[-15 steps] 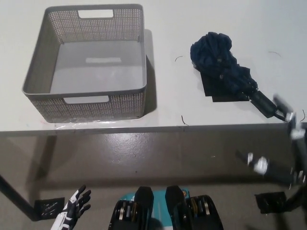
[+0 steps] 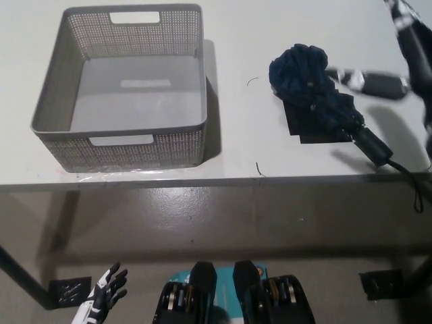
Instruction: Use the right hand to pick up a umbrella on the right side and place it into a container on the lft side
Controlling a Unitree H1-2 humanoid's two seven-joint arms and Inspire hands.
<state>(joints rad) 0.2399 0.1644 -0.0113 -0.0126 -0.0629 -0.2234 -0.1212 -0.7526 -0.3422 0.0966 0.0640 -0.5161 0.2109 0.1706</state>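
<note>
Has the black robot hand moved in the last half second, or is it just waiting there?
Yes. The right robot hand has moved from in front of the table's front edge to above the table, beside the folded umbrella, which has stayed put.

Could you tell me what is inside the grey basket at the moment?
The grey basket holds nothing: only its bare floor shows. The near wall hides a strip of floor. The umbrella lies on the table outside it.

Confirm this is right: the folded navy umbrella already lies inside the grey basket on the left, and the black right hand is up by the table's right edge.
Not right. In the head view the umbrella lies on the table to the right of the basket, which holds nothing. The right hand is indeed by the right edge, next to the umbrella.
</note>
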